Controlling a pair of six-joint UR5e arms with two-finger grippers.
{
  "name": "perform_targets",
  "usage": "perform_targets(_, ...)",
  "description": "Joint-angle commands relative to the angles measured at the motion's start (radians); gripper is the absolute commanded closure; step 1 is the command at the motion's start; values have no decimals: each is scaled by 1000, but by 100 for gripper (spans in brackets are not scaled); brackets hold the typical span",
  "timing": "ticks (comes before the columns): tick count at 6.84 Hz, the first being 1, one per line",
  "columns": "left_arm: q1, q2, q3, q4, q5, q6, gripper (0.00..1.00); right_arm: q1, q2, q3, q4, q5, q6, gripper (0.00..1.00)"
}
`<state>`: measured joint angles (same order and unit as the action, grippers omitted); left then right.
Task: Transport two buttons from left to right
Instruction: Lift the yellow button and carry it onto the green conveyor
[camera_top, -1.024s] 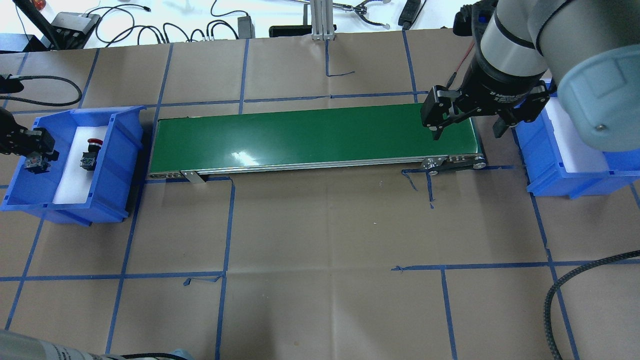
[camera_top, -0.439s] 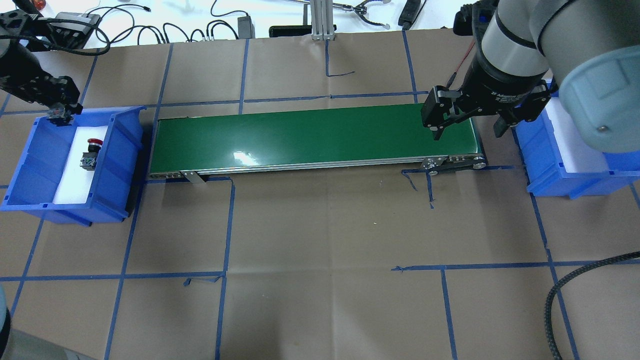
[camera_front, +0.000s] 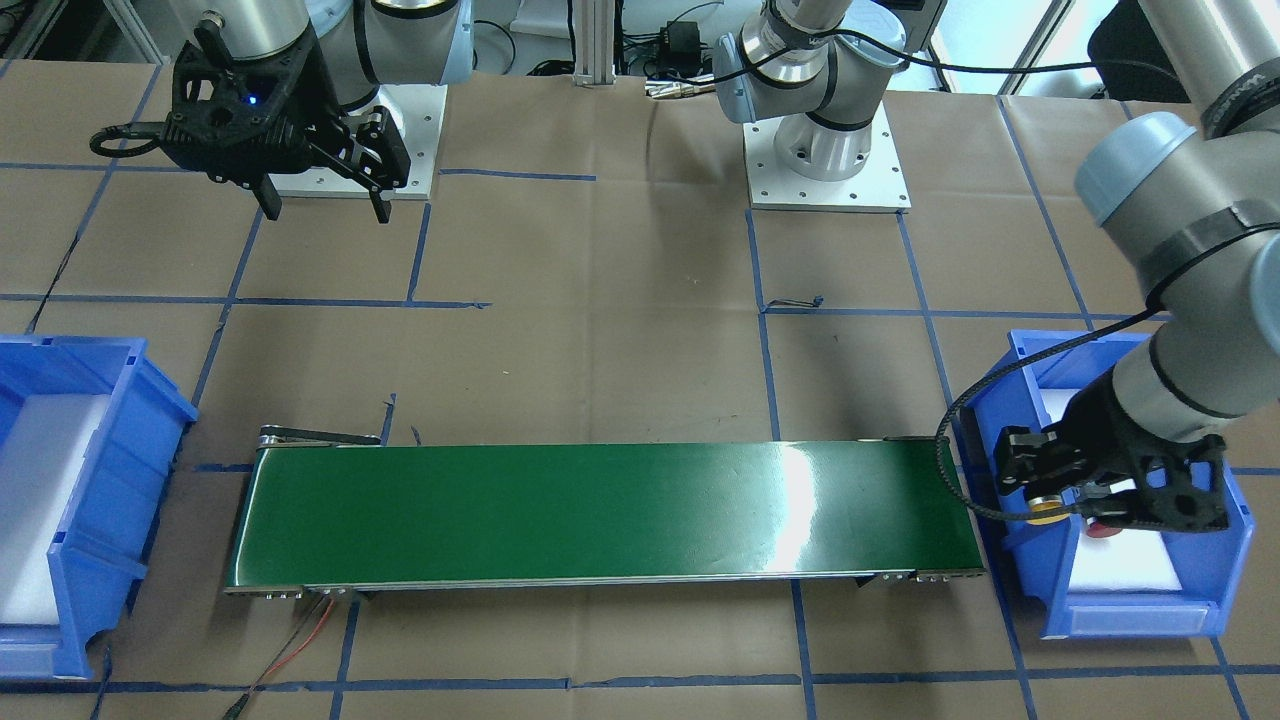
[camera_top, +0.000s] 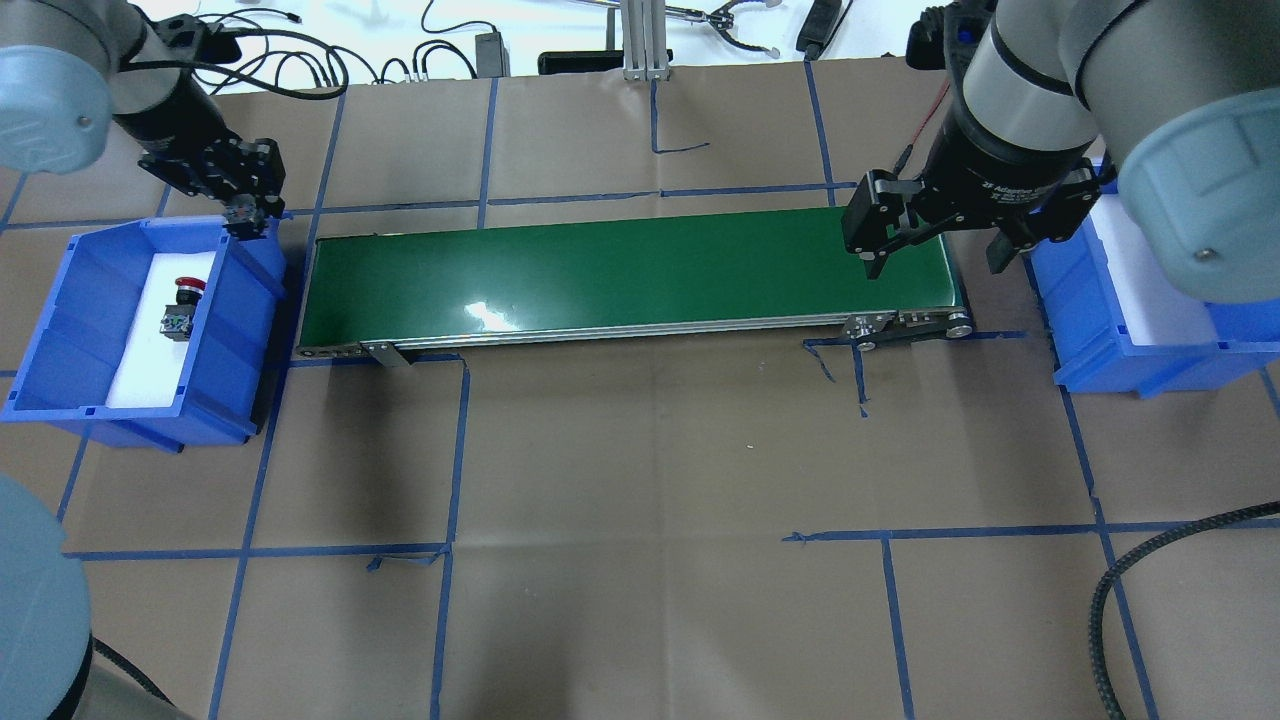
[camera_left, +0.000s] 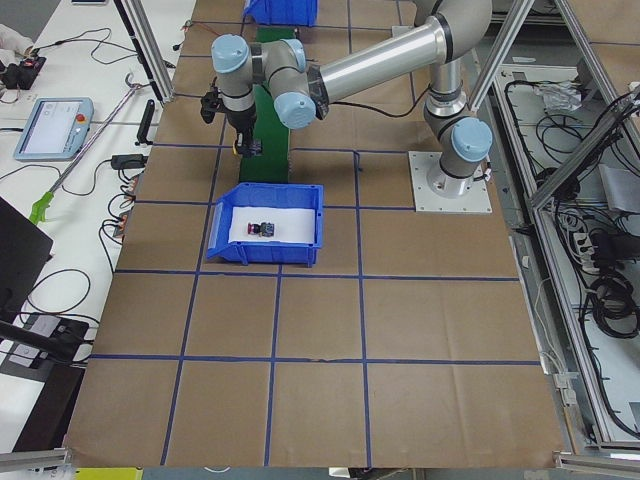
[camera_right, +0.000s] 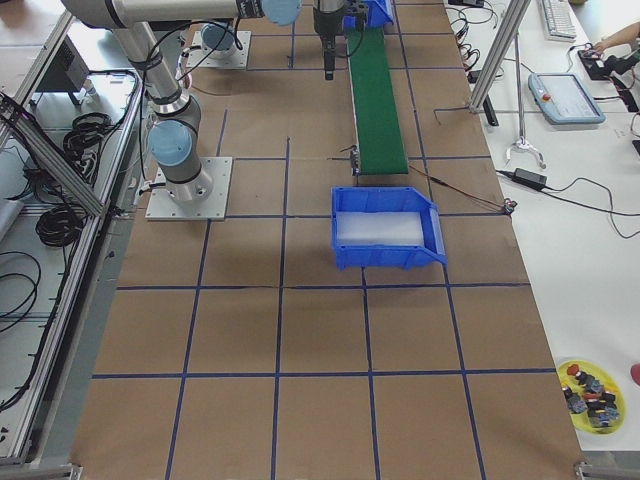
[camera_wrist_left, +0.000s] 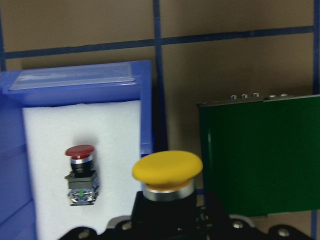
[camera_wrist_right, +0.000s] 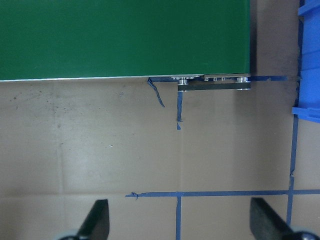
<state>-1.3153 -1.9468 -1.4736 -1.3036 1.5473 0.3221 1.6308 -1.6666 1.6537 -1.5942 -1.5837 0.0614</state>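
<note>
One paper-covered counter (camera_top: 640, 500); green conveyor (camera_top: 630, 270) between left bin (camera_top: 60, 330) and right bin (camera_top: 1100, 340). Right end effector (camera_top: 937, 262) released, above conveyor's right end. Left end effector (camera_top: 246, 212) grasping yellow button (camera_wrist_left: 167, 169) over left bin's conveyor-side corner. Red button (camera_top: 183, 300) on bin's white foam.

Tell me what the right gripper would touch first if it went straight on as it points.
Probably the paper-covered table, on the robot's side of the green belt. Nothing shows below the open right gripper, though depth is unclear.
</note>
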Motion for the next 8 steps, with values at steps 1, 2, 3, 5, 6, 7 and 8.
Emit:
perform_targets(1,-64,-53,-55,67,-1,-88,90,0,2,0,8,1,0,0)
perform_targets(2,-80,-58,-126,181,-3,-98,89,0,1,0,7,-1,0,0)
perform_targets(3,-82,-61,-198,284,0,-97,89,0,2,0,8,1,0,0)
perform_targets(5,-87,-64,-227,310,-1,-98,88,0,2,0,7,-1,0,0)
perform_targets(6,-91,-58,-229,310,2,-98,84,0,2,0,8,1,0,0)
perform_targets(7,-91,-49,-231,310,-1,-101,39,0,2,0,8,1,0,0)
perform_targets(8,-91,-44,-225,311,-1,-104,4,0,2,0,7,-2,0,0)
